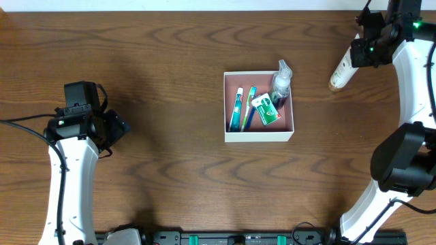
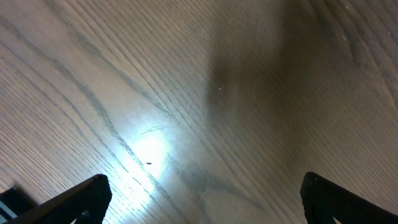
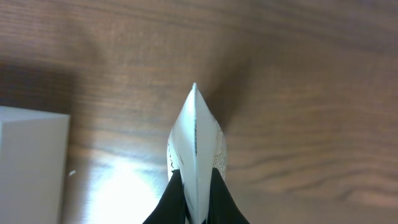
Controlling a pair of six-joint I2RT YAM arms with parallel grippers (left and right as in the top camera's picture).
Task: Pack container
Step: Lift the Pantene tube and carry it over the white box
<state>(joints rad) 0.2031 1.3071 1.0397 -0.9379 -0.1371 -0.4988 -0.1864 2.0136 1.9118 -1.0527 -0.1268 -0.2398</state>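
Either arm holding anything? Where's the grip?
Right gripper holds the white tube near its flat crimped end. Left gripper open, empty.

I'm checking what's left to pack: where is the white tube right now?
In the overhead view the white tube sits pinched in the right gripper near the picture's upper right, off to the right of the container and outside it.

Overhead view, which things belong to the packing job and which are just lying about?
Belonging to the job:
container
in it: blue toothbrush, teal toothbrush, green packet, spray bottle
white tube, held by the right gripper

Lying about:
no loose item that I can see
left gripper, open over the table, holding nothing
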